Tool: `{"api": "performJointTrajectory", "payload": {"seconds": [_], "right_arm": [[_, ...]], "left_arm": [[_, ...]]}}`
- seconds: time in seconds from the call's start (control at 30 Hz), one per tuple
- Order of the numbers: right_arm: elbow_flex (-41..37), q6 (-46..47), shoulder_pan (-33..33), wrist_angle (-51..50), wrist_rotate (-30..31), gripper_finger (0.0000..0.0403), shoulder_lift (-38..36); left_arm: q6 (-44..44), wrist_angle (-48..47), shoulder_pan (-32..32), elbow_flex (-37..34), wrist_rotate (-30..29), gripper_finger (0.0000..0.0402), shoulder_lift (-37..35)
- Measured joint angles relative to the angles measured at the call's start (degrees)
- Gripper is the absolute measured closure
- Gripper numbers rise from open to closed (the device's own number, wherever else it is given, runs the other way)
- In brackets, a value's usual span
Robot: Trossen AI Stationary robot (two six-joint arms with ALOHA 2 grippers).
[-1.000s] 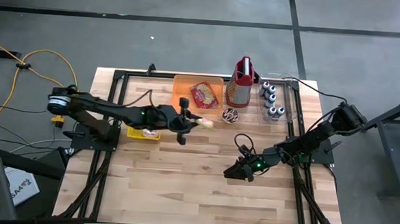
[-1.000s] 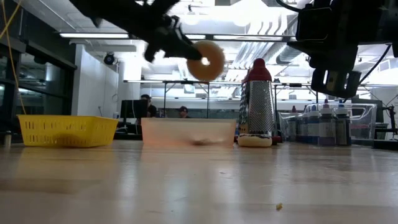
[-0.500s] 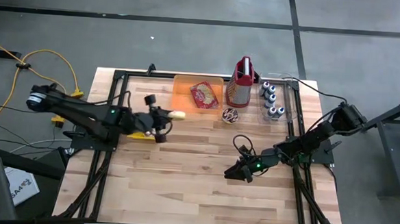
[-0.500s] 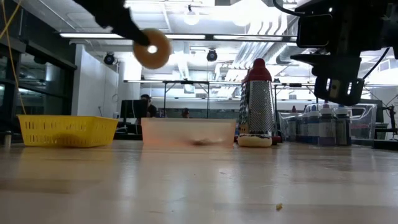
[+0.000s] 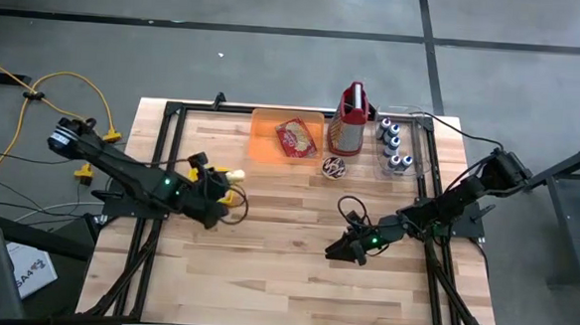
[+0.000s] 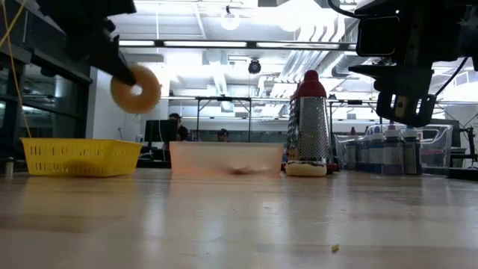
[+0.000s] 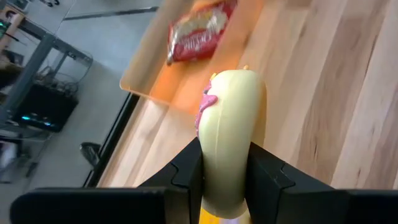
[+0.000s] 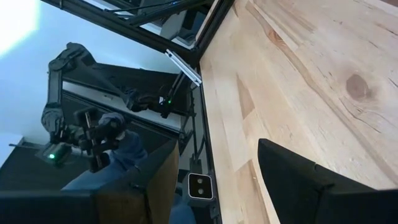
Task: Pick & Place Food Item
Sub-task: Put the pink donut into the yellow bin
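My left gripper is shut on a pale yellow ring donut with pink icing. In the low view the donut hangs in the air above the right end of the yellow basket, which stands on the table's left part. In the high view my arm hides most of the basket. My right gripper stands open low over the table's right half, with nothing between its fingers. My left gripper pinches the donut between its two fingers, one on each flat face of the ring. In the low view the fingers reach the ring at its upper left part, slanting down from the table's left. The donut stands on edge, lifted clear of table and basket.
At the far middle, an orange tray holds a red snack bag. Right of it are a metal grater with a red top and a clear bin of bottles. A small dark round item lies before the grater.
My left gripper has carried the donut toward the table's left edge, from in front of the orange tray to above the yellow basket, and has rolled and tipped on the way. The donut has stayed in the hold, clear of the table, and now hangs lower.
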Motion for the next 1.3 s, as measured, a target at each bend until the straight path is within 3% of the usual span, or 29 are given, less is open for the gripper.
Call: {"api": "performJointTrajectory", "payload": {"seconds": [0.2, 0.4, 0.53, 0.7, 0.9, 1.3], "right_arm": [[0.0, 0.0, 0.0, 0.0, 0.0, 0.0196, 0.0], [0.0, 0.0, 0.0, 0.0, 0.0, 0.0196, 0.0], [0.0, 0.0, 0.0, 0.0, 0.1, 0.0196, 0.0], [0.0, 0.0, 0.0, 0.0, 1.1, 0.0196, 0.0], [0.0, -0.3, 0.0, 0.0, 1.2, 0.0196, 0.0], [0.0, -0.4, 0.0, 0.1, 0.2, 0.0196, 0.0]], "left_arm": [[-9.5, -10.1, -3.7, 0.0, -0.7, 0.0317, 4.4], [-29.6, -23.8, -7.3, 0.0, -0.2, 0.0317, 4.8], [-38.3, -28.0, -8.7, 0.0, 4.3, 0.0317, 5.0], [-41.9, -29.0, -8.6, 0.0, 8.4, 0.0317, 5.7], [-47.0, -32.6, -7.0, 0.0, 7.9, 0.0317, 9.8], [-47.1, -32.1, -3.3, 0.0, 7.9, 0.0317, 21.5]]}}
